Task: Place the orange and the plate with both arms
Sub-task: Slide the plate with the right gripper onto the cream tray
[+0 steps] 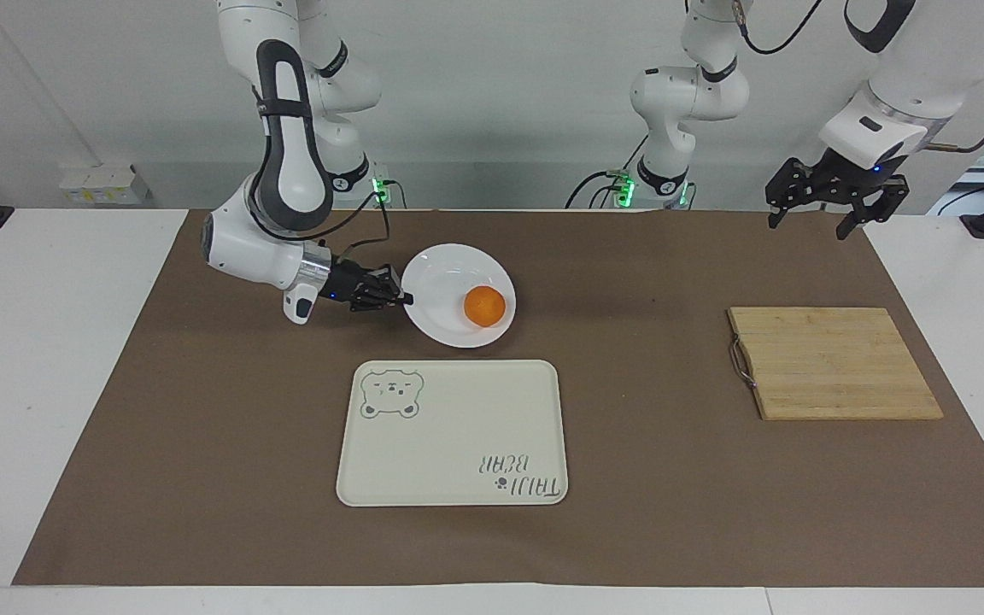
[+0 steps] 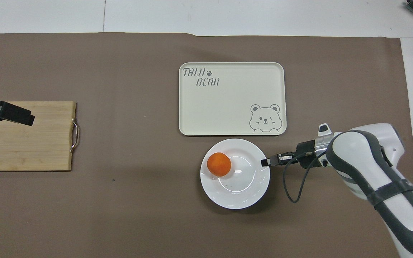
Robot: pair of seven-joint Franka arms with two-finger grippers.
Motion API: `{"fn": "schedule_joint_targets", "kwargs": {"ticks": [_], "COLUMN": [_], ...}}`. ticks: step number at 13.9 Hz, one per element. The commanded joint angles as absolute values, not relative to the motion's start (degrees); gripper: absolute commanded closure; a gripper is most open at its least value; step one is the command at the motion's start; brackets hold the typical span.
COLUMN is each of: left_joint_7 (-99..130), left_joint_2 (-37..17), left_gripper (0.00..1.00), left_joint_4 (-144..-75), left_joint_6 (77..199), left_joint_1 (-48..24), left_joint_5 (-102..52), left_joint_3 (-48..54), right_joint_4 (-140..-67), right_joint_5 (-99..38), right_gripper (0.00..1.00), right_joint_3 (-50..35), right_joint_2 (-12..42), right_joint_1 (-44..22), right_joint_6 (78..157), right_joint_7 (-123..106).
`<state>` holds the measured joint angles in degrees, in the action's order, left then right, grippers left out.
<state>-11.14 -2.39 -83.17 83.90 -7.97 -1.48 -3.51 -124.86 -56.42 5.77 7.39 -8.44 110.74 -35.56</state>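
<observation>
The white plate [image 1: 445, 273] [image 2: 242, 190] hangs slightly tilted just above the brown mat, close to the tray's edge nearest the robots. My right gripper [image 1: 405, 299] [image 2: 265, 162] is shut on the plate's rim at the side toward the right arm's end. The orange [image 1: 484, 306] [image 2: 219, 164] lies in the plate, off centre, on the side away from that gripper. My left gripper [image 1: 808, 226] waits open and empty in the air over the mat's side toward the left arm's end. One of its fingers [image 2: 13, 114] shows over the wooden board.
A cream tray [image 1: 458, 444] [image 2: 228, 107] with a bear drawing lies mid-table, farther from the robots than the plate. A wooden cutting board [image 1: 834, 363] [image 2: 31, 143] with a metal handle lies toward the left arm's end. A brown mat [image 1: 654, 478] covers the table.
</observation>
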Motion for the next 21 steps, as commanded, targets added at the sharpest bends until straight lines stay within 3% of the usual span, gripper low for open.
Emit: {"fn": "schedule_joint_targets", "kwargs": {"ticks": [1,7,13,17,21], "left_joint_7": [-11.34,-11.25,-11.25,-11.25,-11.25], "left_joint_2": [-1.58,-1.58,-1.58,-1.58,-1.58], "left_gripper": [0.0,0.0,0.0,0.0,0.0], "left_joint_4": [-83.94,-83.94,-84.02,-84.02,-84.02], "left_joint_6": [84.9,84.9,84.9,84.9,84.9], "left_joint_1": [-7.38,-7.38,-7.38,-7.38,-7.38], "left_joint_5": [-1.93,-1.93,-1.93,-1.93,-1.93], "left_joint_3": [-3.16,-3.16,-3.16,-3.16,-3.16], "right_joint_4": [-119.38,-106.72,-94.77,-89.84,-89.47], "right_joint_5": [-61.08,-61.7,-69.87,-71.27,-68.22], "right_gripper": [1.0,1.0,1.0,1.0,1.0], "right_joint_3": [5.54,5.54,5.36,4.32,3.69], "right_joint_2": [10.71,17.13,28.02,33.65,35.41], "right_joint_1": [-7.12,-7.29,-7.47,-8.09,-8.61], "right_joint_6": [108.37,109.42,114.6,118.73,120.41], "right_joint_7": [-38.15,-33.24,-32.08,-31.73,-32.16]}}
